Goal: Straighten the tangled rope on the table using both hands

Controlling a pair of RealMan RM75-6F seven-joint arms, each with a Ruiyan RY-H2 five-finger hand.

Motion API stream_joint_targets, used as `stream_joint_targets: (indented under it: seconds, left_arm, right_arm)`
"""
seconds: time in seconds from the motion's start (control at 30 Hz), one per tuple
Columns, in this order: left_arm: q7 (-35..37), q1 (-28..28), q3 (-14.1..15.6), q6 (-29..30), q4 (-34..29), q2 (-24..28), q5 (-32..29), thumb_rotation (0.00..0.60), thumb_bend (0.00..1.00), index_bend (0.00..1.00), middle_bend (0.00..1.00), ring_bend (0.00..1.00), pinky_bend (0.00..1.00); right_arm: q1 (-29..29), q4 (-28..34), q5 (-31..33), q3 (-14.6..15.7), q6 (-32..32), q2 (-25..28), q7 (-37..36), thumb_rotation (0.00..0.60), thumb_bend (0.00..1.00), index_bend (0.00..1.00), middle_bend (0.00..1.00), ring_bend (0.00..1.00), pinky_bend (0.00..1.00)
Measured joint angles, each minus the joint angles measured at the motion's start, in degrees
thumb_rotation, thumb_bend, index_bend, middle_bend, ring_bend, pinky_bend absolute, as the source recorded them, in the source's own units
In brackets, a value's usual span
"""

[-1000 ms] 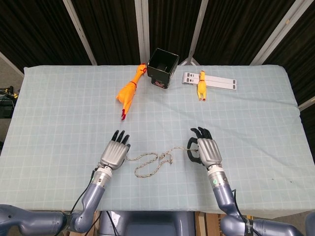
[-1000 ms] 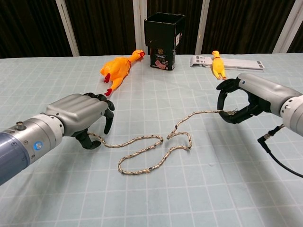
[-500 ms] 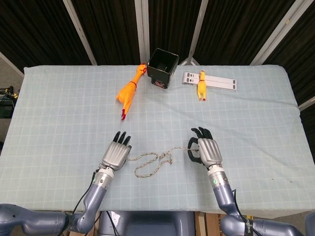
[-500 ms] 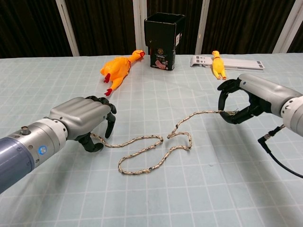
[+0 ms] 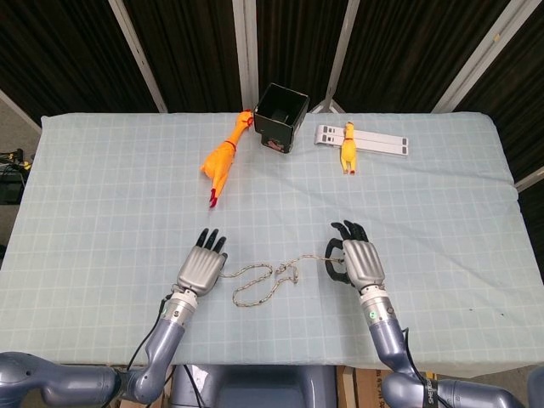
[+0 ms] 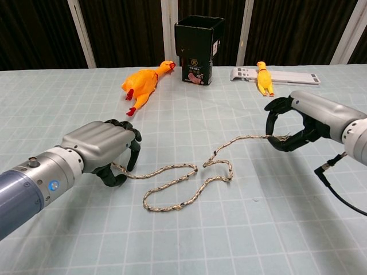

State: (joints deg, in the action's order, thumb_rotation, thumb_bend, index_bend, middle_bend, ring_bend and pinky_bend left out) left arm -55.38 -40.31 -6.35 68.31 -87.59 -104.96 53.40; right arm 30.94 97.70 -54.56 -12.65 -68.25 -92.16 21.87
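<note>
One rope end gripped by right hand, left hand (image 6: 106, 150) still closing on the other; middle loops remain, straightening barely begun.

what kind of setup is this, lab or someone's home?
Likely a lab test bench: a table under a grid-marked cloth, dark curtains behind, and odd props laid out: rubber chickens, a black box, a rope.

1. Both views are bright and evenly lit from overhead.
2. Shadows are soft and short, lying just beneath the left hand (image 6: 106, 148) and right hand (image 6: 298, 120).
3. The pale tablecloth (image 5: 102, 195) shows no glare.
4. The dark backdrop stays unlit.
5. Focus is sharp; the chest view bends slightly at its edges.
</note>
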Motion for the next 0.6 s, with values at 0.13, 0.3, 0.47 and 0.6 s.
stream_joint_targets:
  seconds: [0.13,0.3,0.47,0.6]
  left_arm:
    - [0.14,-0.06,0.03,0.03,0.1,-0.22,-0.1,0.6,0.48,0.55,0.13,0.0,0.0]
    - [0.26,-0.01,0.12,0.16,0.41,-0.34,-0.31,0.6,0.5,0.56,0.14,0.0,0.0]
    - [0.6,0.16,0.13,0.34,0.59,-0.43,-0.54,0.6,0.53,0.57,0.14,0.0,0.0]
    - [0.84,0.27,0.25,0.41,0.67,-0.43,-0.51,0.6,0.55,0.57,0.14,0.0,0.0]
  right_arm:
    - [-0.01,-0.13,0.02,0.04,-0.08,-0.06,0.05,0.6,0.47,0.64,0.17,0.0,0.0]
    - [-0.04,-0.12,0.04,0.07,-0.06,0.02,-0.04,0.6,0.47,0.64,0.17,0.0,0.0]
    - [-0.12,-0.01,0.01,0.14,-0.08,0.2,-0.07,0.6,0.47,0.64,0.17,0.0,0.0]
    - [-0.18,0.0,-0.04,0.22,-0.09,0.34,-0.11,0.6,0.47,0.64,0.17,0.0,0.0]
